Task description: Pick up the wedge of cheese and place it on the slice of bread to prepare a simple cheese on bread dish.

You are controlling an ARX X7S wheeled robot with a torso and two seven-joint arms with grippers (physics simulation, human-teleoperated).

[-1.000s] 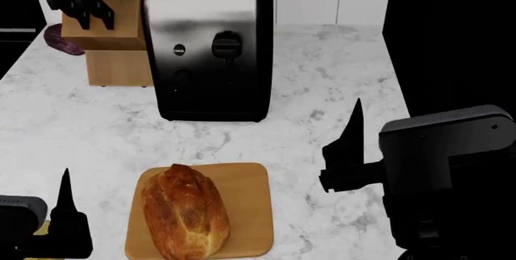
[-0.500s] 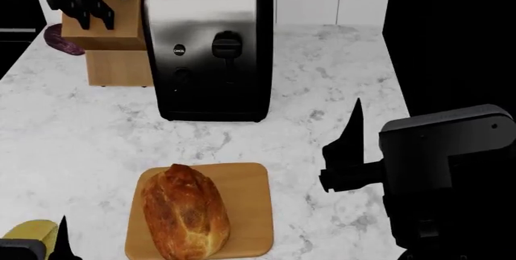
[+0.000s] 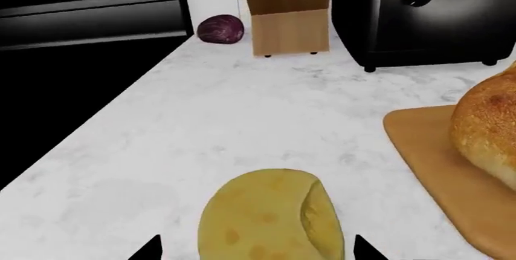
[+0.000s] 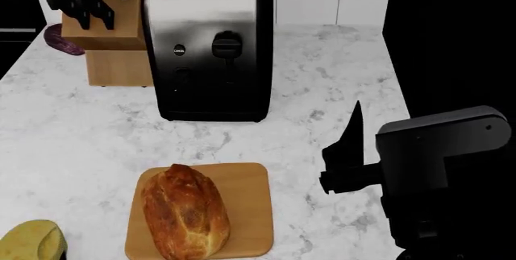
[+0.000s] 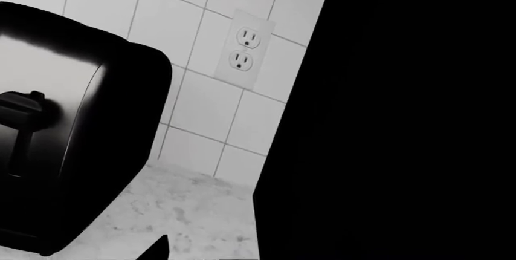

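The wedge of cheese [image 4: 32,240], pale yellow, lies on the marble counter at the front left edge of the head view. In the left wrist view the cheese [image 3: 270,217] sits between the two dark fingertips [image 3: 149,249] of my left gripper [image 3: 256,251], which is open and straddles it. The left gripper is out of the head view. The golden-brown bread loaf [image 4: 185,211] lies on a wooden cutting board [image 4: 250,196], right of the cheese; it also shows in the left wrist view [image 3: 487,127]. My right gripper [image 4: 348,151] hovers open and empty right of the board.
A black toaster [image 4: 211,42] stands behind the board, with a wooden knife block [image 4: 105,30] and a purple vegetable [image 4: 60,39] to its left. A tall black appliance [image 4: 451,30] bounds the counter's right side. A dark stove [image 3: 81,18] borders the left. A wall outlet [image 5: 244,50] is on the tiles.
My left gripper has dropped down out of the head view, and the cheese now shows uncovered at the front left. The right arm has barely moved.
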